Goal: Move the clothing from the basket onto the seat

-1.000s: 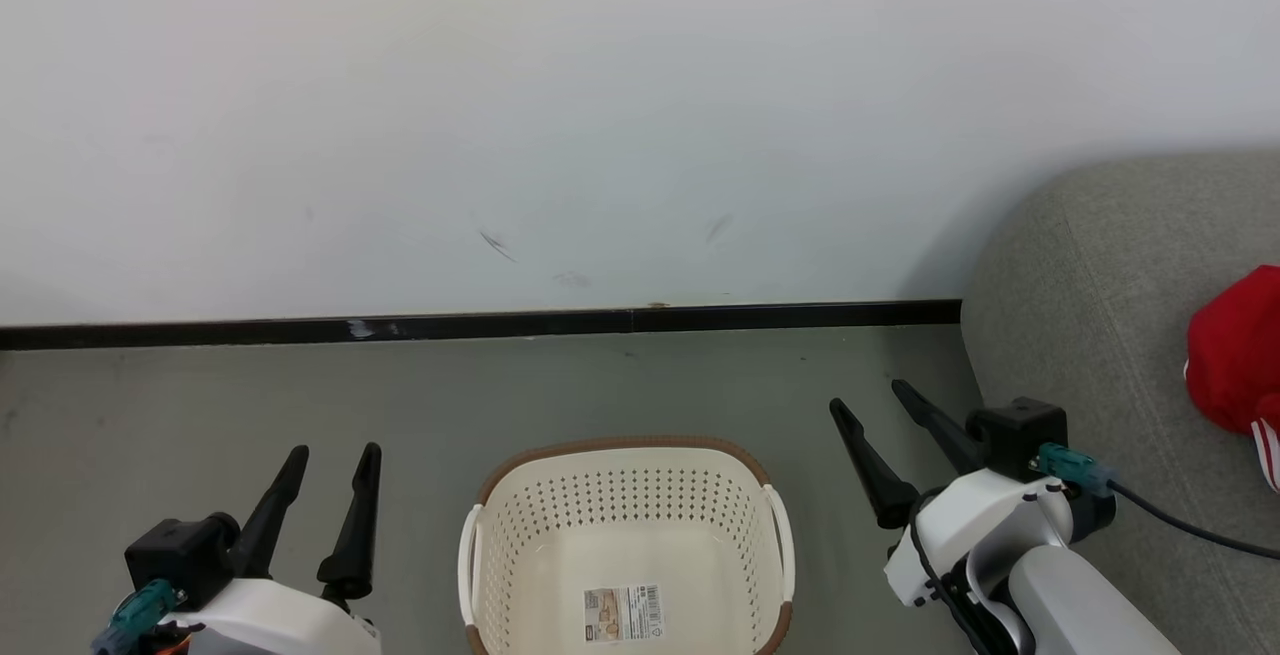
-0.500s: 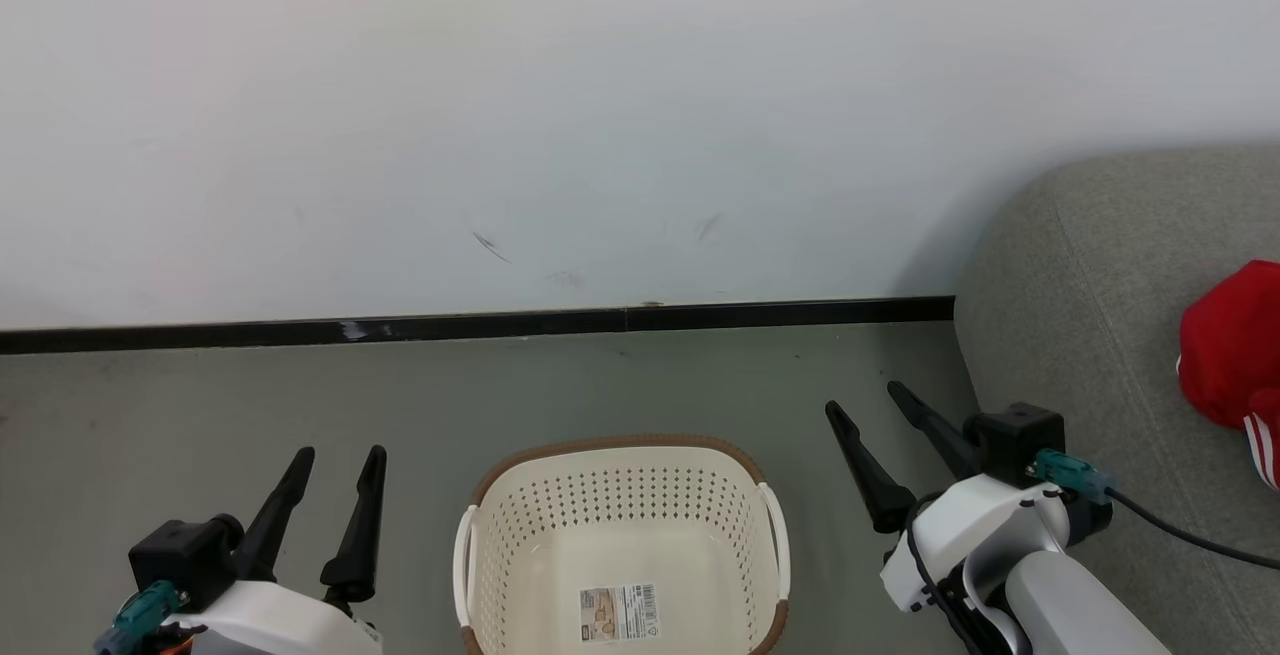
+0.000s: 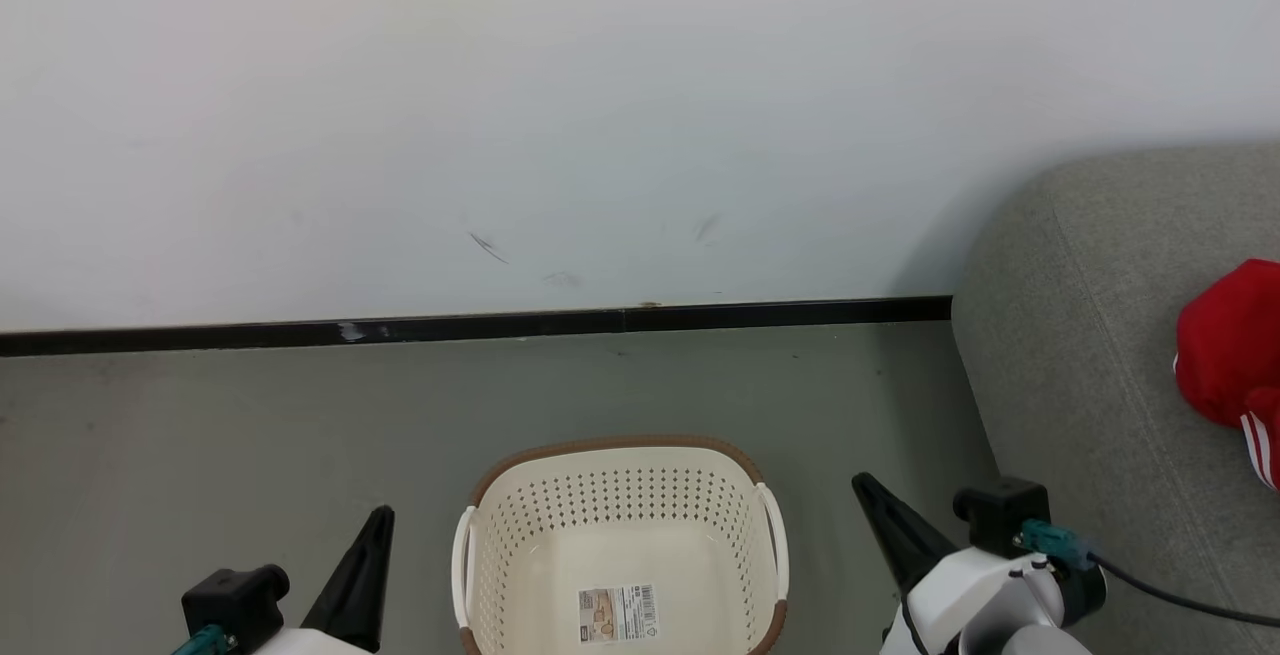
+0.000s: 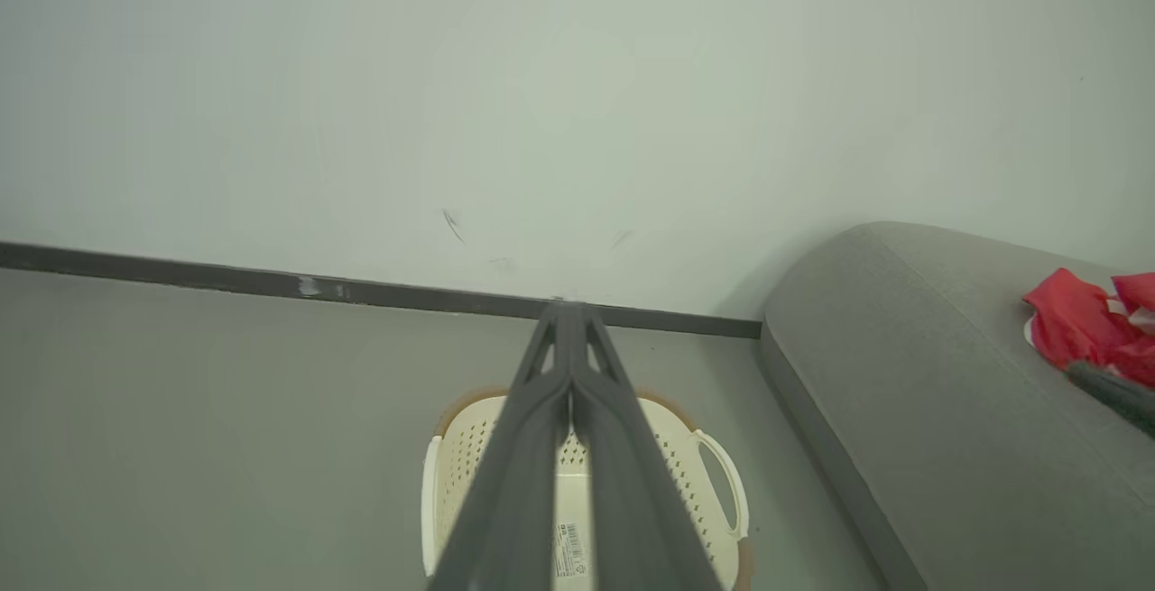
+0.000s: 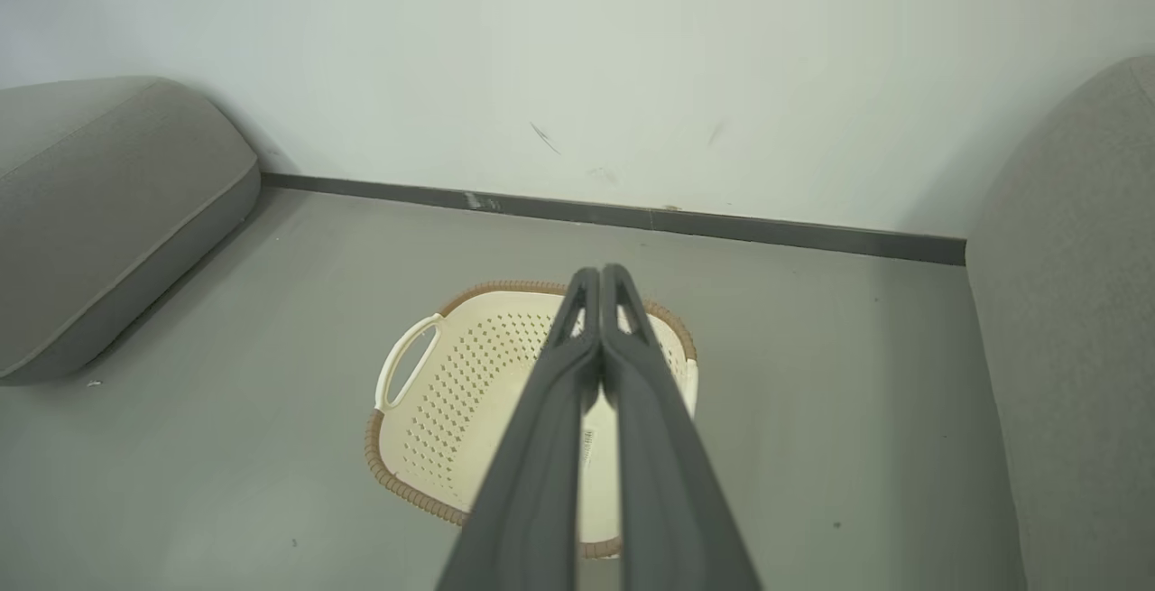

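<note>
Cream perforated plastic basket (image 3: pixel 620 443) empty, red garment (image 3: pixel 1225 345) on grey fabric seat (image 3: pixel 1080 335); left gripper (image 3: pixel 382 520) and right gripper (image 3: pixel 868 490), pressed together on nothing, might clip it swinging inward

The left gripper (image 3: pixel 381 517) is pointing up from the lower edge, its fingers pressed together into one dark wedge, and the right gripper (image 3: pixel 864 487) is doing the same. Between them the basket (image 3: pixel 620 444) is sitting on the floor (image 3: pixel 250 435), a paper label (image 3: pixel 620 613) lying inside. Just right of the right gripper, the seat (image 3: pixel 1080 335) is bearing a red garment (image 3: pixel 1225 345), well apart from its fingertips.
</note>
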You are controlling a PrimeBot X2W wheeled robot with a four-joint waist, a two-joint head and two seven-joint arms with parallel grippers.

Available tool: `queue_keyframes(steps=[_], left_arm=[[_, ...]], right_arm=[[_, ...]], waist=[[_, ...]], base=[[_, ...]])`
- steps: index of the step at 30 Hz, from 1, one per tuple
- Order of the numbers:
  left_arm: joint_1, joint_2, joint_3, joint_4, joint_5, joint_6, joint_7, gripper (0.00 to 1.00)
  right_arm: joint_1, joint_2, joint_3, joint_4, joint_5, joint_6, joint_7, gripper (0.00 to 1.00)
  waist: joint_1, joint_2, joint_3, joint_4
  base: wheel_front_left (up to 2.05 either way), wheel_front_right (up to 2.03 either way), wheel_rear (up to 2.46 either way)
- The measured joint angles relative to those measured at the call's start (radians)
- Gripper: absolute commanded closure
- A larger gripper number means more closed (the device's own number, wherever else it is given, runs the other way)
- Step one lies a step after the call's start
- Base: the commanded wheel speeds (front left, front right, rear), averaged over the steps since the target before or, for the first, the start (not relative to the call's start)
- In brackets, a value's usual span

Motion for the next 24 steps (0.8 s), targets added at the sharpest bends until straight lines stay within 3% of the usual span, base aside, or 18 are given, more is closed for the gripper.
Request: queue_keyframes(steps=[8,17,24], left_arm=[[0.014,-0.016,0.02,0.006,-0.058,-0.005,0.019,1.0],[0.014,-0.038,0.065,0.007,-0.149,-0.023,0.053,1.0],[0.014,-0.053,0.098,0.008,-0.212,-0.036,0.074,1.0]], right_arm=[[0.027,0.003,-0.025,-0.01,0.066,0.0,0.01,1.0],[0.032,0.004,-0.067,-0.037,0.233,0.0,0.044,1.0],[0.039,0.005,-0.099,-0.054,0.322,0.0,0.071,1.0]], waist=[[0.0,0.0,0.0,0.0],[0.0003,0.0,0.0,-0.005],[0.0041,0.0,-0.001,-0.013]], base=[[0.0,0.0,0.0],[0.0,0.0,0.0],[0.0,0.0,0.0]])
